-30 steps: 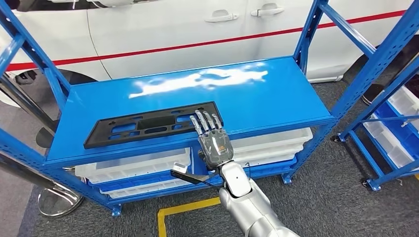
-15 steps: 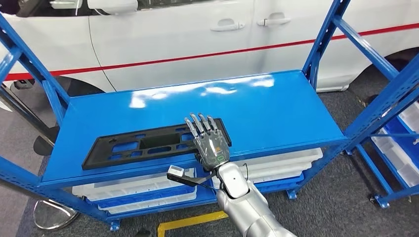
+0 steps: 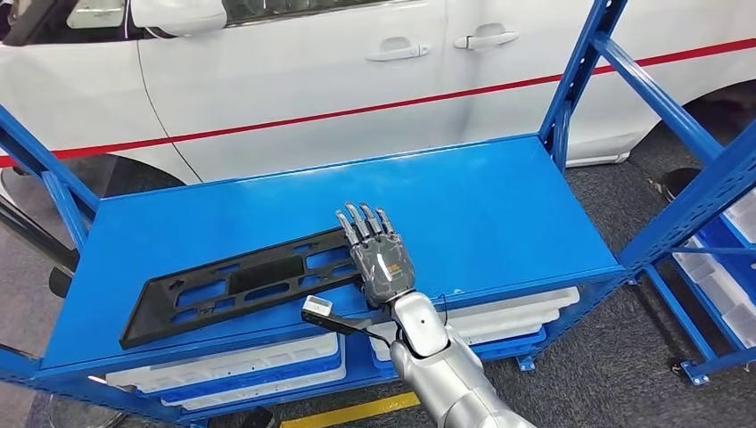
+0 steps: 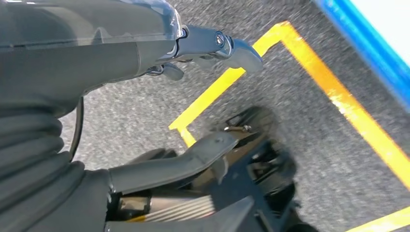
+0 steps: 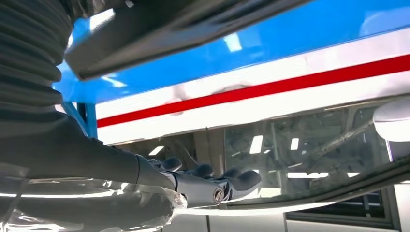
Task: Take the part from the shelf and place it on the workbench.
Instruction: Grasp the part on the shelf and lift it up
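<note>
A long black plastic part (image 3: 241, 290) with several cut-outs lies slanted on the blue shelf board (image 3: 499, 205), its left end close to the front edge. My right hand (image 3: 379, 259) covers the part's right end with its fingers (image 3: 361, 223) stretched forward over it. In the right wrist view the part (image 5: 183, 29) runs close by the palm, and the fingers (image 5: 212, 186) reach past it toward the car. My left hand (image 4: 208, 46) hangs over the floor with nothing in it.
A white car (image 3: 294, 71) with a red stripe stands right behind the shelf. Blue uprights (image 3: 579, 71) frame the board. White bins (image 3: 499, 316) sit on the level below. A second blue rack (image 3: 722, 267) stands to the right. Yellow floor tape (image 4: 309, 67) marks the ground.
The camera has shifted. The part has turned on the board, its left end swinging toward the front edge. My right hand now sits over the part's very end.
</note>
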You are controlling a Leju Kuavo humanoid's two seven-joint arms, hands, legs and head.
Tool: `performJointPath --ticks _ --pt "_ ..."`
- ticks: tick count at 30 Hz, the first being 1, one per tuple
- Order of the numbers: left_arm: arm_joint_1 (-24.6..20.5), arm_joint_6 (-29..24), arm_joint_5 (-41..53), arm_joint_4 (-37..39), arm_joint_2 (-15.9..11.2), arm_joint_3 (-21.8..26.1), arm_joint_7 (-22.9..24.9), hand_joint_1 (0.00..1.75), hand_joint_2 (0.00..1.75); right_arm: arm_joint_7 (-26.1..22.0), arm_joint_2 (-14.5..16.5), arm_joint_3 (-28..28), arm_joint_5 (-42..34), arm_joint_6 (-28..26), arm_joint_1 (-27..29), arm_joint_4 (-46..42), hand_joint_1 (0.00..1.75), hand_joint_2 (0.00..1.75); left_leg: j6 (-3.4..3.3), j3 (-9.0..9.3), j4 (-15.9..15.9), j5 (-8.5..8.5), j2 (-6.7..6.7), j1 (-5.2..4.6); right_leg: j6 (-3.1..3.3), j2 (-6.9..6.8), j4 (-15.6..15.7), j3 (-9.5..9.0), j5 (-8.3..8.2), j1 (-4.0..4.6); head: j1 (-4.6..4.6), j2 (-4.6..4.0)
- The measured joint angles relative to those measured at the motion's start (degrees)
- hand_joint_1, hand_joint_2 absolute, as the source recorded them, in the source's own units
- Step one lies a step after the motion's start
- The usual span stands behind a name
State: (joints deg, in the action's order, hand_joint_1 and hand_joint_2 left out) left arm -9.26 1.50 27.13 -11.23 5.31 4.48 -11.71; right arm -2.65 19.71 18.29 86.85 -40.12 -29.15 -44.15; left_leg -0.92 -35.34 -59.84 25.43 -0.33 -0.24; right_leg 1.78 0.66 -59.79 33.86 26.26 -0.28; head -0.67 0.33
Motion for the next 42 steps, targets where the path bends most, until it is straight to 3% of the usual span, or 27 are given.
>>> performJointPath --ticks 2,5,8,9,10,11,12,13,15,16,21,24,26,27,28,29,31,36,38,40,41,42 --pt "-0.03 -0.27 -0.07 0.0 -0.01 0.23 -0.29 0.0 0.0 -0.13 -0.02 -0.01 -0.17 0.0 0.11 -0.16 1.75 1.75 -0.47 0.11 1.11 -0.46 -0.06 -0.31 -0.56 0.1 0.03 0.05 0.25 0.08 -0.01 0.0" --pt "-0.23 -0.6 -0.1 0.0 0.13 0.49 -0.74 0.0 0.0 -0.7 -0.07 -0.02 -0.4 -0.03 0.12 -0.88 1.75 1.75 -1.16 0.86 2.45 -1.86 -0.01 0.1 -1.41 0.04 -1.04 0.47 1.41 0.24 0.04 0.0" --pt "-0.69 -0.99 -0.18 0.0 0.24 0.87 -1.18 0.0 0.0 -1.08 -0.23 -0.08 -0.46 -0.03 -0.03 -1.46 1.75 1.75 -1.78 1.23 3.04 -2.05 0.1 0.19 -1.91 -0.12 -10.1 5.03 6.18 0.07 0.03 0.0" --pt "-0.81 -1.13 -0.2 0.0 0.24 1.03 -1.29 0.0 0.0 -1.17 -0.33 -0.15 -0.46 -0.03 0.03 -1.54 1.75 1.75 -1.91 1.23 3.0 -1.96 0.09 0.19 -2.06 -0.13 -13.52 6.94 7.35 -0.03 0.02 0.0" --pt "-0.89 -1.26 -0.23 0.0 0.25 1.17 -1.39 0.0 0.0 -1.29 -0.45 -0.24 -0.45 -0.03 0.11 -1.59 1.75 1.75 -1.93 1.24 2.94 -1.84 0.06 0.2 -2.18 -0.17 -15.4 8.18 7.51 -0.12 0.03 0.0" --pt "-0.95 -1.37 -0.25 0.0 0.26 1.3 -1.5 0.0 0.0 -1.42 -0.57 -0.32 -0.45 -0.03 0.14 -1.71 1.75 1.75 -1.88 1.27 2.82 -1.7 0.02 0.24 -2.29 -0.22 -15.34 8.51 6.6 -0.23 0.03 0.0" --pt "-1.0 -1.46 -0.26 0.0 0.3 1.41 -1.59 0.0 0.0 -1.52 -0.64 -0.36 -0.45 -0.03 0.13 -1.89 1.75 1.75 -1.76 1.3 2.62 -1.5 -0.04 0.29 -2.37 -0.29 -13.11 7.71 4.72 -0.35 0.03 0.0" --pt "-1.06 -1.52 -0.26 0.0 0.36 1.5 -1.69 0.0 0.0 -1.65 -0.68 -0.38 -0.45 -0.03 0.08 -2.18 1.75 1.75 -1.57 1.33 2.28 -1.21 -0.09 0.34 -2.41 -0.36 -9.39 6.11 2.42 -0.48 0.03 0.0" --pt "-1.28 -1.53 -0.24 0.0 0.48 1.69 -1.9 0.0 0.0 -1.97 -0.68 -0.54 -0.52 -0.03 -0.11 -2.85 1.75 1.75 -0.98 1.14 1.36 -0.5 -0.17 0.22 -2.26 -0.38 -2.8 3.16 -0.32 -0.54 0.02 0.0" --pt "-1.39 -1.51 -0.21 0.0 0.51 1.79 -1.98 0.0 0.0 -2.25 -0.67 -0.7 -0.63 -0.03 -0.17 -3.21 1.75 1.75 -0.68 1.01 1.0 -0.23 -0.19 0.14 -2.07 -0.34 -1.24 2.46 -0.66 -0.47 0.02 0.0" --pt "-1.56 -1.83 0.05 0.0 0.68 2.34 -2.12 0.0 0.0 -4.86 -0.55 -2.39 -2.13 -0.03 -0.21 -5.82 1.75 1.75 0.71 0.45 -0.53 1.16 -0.1 0.41 -0.6 -0.25 -0.32 1.93 -0.62 -0.39 0.0 0.0" --pt "-1.64 -2.92 0.09 0.0 0.71 2.74 -2.37 0.0 0.0 -8.15 -0.24 -4.16 -4.09 -0.02 -0.02 -8.12 1.75 1.75 1.49 -4.03 -9.94 5.71 -0.02 0.75 -0.07 -0.43 -0.1 1.6 -0.53 -0.42 -0.01 0.0" --pt "-1.6 -3.58 0.09 0.0 0.72 3.0 -2.5 0.0 0.0 -9.9 -0.14 -5.51 -5.49 -0.01 0.29 -9.79 1.75 1.75 1.71 -6.88 -14.97 6.8 -0.02 0.92 -0.01 -0.49 -0.13 1.53 -0.41 -0.32 -0.01 0.0" --pt "-1.58 -3.79 0.09 0.0 0.72 3.1 -2.56 0.0 0.0 -10.36 -0.12 -6.15 -6.01 -0.01 0.39 -10.57 1.75 1.75 1.69 -6.89 -14.53 5.77 -0.01 0.94 -0.04 -0.47 -0.15 1.44 -0.33 -0.31 -0.01 0.0" --pt "-1.6 -3.95 0.09 0.0 0.72 3.18 -2.63 0.0 0.0 -10.83 -0.1 -6.65 -6.49 -0.01 0.44 -11.26 1.75 1.75 1.58 -5.77 -11.86 3.81 -0.01 0.95 -0.12 -0.42 -0.18 1.28 -0.22 -0.32 -0.01 0.0" --pt "-1.64 -4.14 0.09 0.0 0.72 3.27 -2.77 0.0 0.0 -11.57 -0.07 -7.1 -7.17 -0.01 0.49 -12.12 1.75 1.75 1.41 -4.01 -7.88 1.58 0.0 0.95 -0.24 -0.38 -0.2 1.09 -0.08 -0.33 0.0 0.0" --pt "-1.83 -4.67 0.09 0.0 0.7 3.55 -3.15 0.0 0.0 -13.77 0.01 -7.65 -9.27 -0.01 0.62 -14.59 1.75 1.75 1.02 -0.92 -1.34 -0.88 -0.07 0.72 -0.65 -0.3 -0.27 1.01 0.11 -0.2 0.01 0.0" --pt "-1.78 -6.74 0.71 -0.01 0.7 4.3 -5.04 0.0 0.0 -19.26 0.4 -7.57 -14.27 -0.02 0.67 -27.1 1.75 1.75 -0.52 0.12 1.36 -1.18 -0.23 0.28 -2.04 -0.35 -0.6 1.37 0.57 -0.41 0.02 0.0" --pt "-1.88 -7.17 0.67 -0.02 0.71 4.59 -6.24 0.0 0.0 -20.04 0.66 -6.23 -14.74 -0.01 -0.41 -32.68 1.75 1.75 -1.26 0.54 1.85 -1.33 -0.14 0.34 -2.2 -0.41 -4.96 3.36 3.17 -0.42 0.02 0.0" --pt "-1.99 -7.26 0.41 -0.02 0.74 5.13 -7.28 0.0 0.0 -19.86 0.74 -4.21 -14.18 0.01 -1.71 -36.51 1.75 1.75 -1.7 0.61 1.76 -1.19 -0.07 0.1 -2.2 -0.43 -12.51 7.11 6.47 -0.39 0.02 0.0" --pt "-1.95 -7.25 0.34 -0.03 0.78 5.4 -7.83 0.0 0.0 -19.57 0.74 -3.05 -13.88 0.01 -2.18 -37.85 1.75 1.75 -1.82 0.62 1.68 -1.11 -0.05 0.01 -2.21 -0.43 -15.28 8.61 7.14 -0.38 0.03 0.0" --pt "-1.86 -7.24 0.31 -0.03 0.82 5.59 -8.52 0.0 0.0 -19.26 0.74 -1.81 -13.79 0.02 -2.58 -38.99 1.75 1.75 -1.9 0.65 1.58 -1.03 -0.08 -0.05 -2.17 -0.43 -16.15 9.21 6.7 -0.39 0.02 0.0"
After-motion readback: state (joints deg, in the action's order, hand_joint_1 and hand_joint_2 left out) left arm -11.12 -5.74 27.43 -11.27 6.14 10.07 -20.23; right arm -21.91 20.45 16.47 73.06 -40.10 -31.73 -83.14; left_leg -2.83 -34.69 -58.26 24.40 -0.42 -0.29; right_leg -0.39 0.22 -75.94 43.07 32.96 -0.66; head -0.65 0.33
